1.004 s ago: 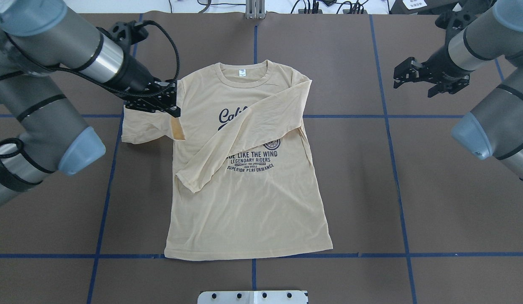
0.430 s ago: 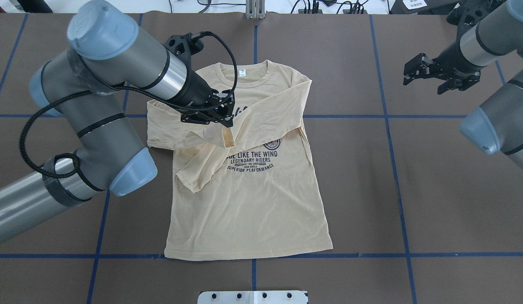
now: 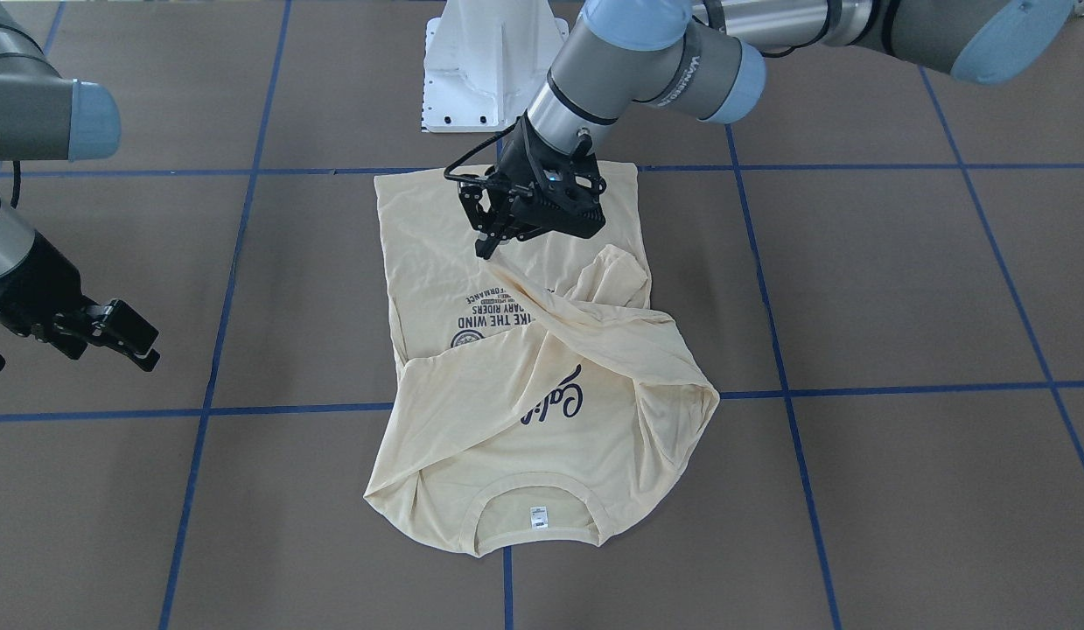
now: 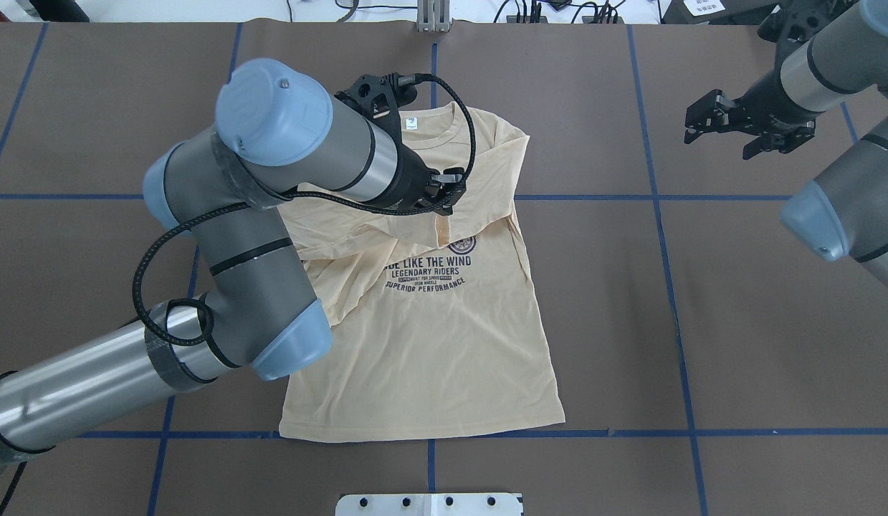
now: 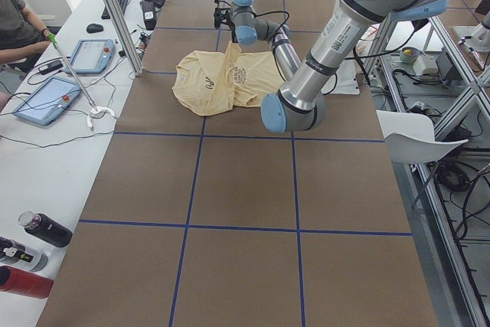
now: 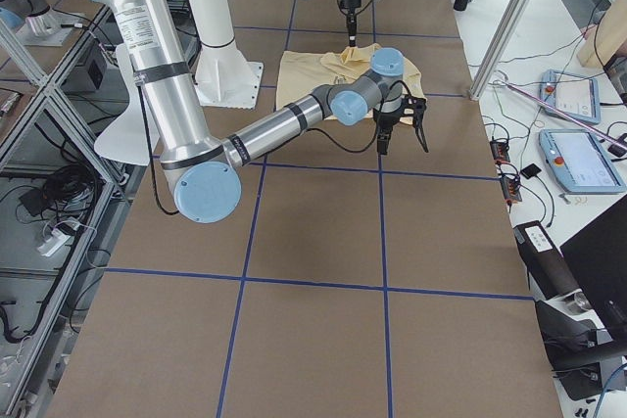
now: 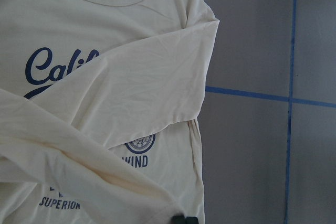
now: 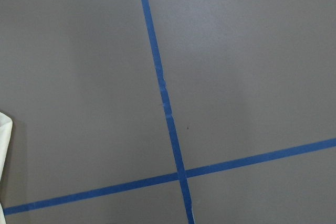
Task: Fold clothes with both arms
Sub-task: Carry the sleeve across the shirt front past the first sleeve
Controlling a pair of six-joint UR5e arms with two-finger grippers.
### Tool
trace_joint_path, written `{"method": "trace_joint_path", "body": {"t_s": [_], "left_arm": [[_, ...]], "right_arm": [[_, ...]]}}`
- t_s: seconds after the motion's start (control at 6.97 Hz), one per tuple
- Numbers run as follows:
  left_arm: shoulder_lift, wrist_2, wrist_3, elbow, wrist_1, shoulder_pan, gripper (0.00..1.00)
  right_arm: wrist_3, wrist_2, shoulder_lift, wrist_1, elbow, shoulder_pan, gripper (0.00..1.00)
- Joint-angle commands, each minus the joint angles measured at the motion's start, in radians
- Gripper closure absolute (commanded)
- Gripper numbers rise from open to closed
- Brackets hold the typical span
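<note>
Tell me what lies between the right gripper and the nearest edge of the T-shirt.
Only bare brown table cover, crossed by one blue tape line, lies between the right gripper and the T-shirt; the overhead view shows it plainly.

the left arm [image 4: 236,236] is a fat silver-grey tube with big light blue caps [image 4: 271,107] and a black cable [image 4: 473,137] looping off it. the right arm [image 4: 823,57] looks the same, with black fingers [image 4: 704,117].
</note>
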Motion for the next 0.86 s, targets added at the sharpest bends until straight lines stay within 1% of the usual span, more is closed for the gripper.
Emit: {"method": "trace_joint_path", "body": {"t_s": [0.0, 0.14, 0.29, 0.43, 0.57, 0.72], "left_arm": [[0.004, 0.088, 0.013, 0.002, 0.000, 0.081, 1.00], [-0.020, 0.099, 0.011, 0.005, 0.000, 0.101, 1.00], [-0.046, 0.102, 0.011, 0.031, -0.004, 0.116, 1.00], [-0.096, 0.108, 0.011, 0.104, -0.007, 0.118, 1.00], [-0.097, 0.108, 0.008, 0.115, -0.010, 0.118, 0.87], [-0.120, 0.108, 0.005, 0.161, -0.039, 0.118, 0.44]], "right_arm": [[0.000, 0.000, 0.001, 0.000, 0.000, 0.000, 0.04], [0.002, 0.000, 0.002, 0.000, 0.000, -0.002, 0.04], [0.002, 0.000, 0.002, 0.000, 0.000, -0.002, 0.03], [0.004, 0.000, 0.002, 0.000, 0.000, -0.002, 0.03], [0.010, -0.002, 0.004, 0.000, -0.002, -0.003, 0.03], [0.013, -0.002, 0.004, 0.003, 0.000, -0.003, 0.03]]}}
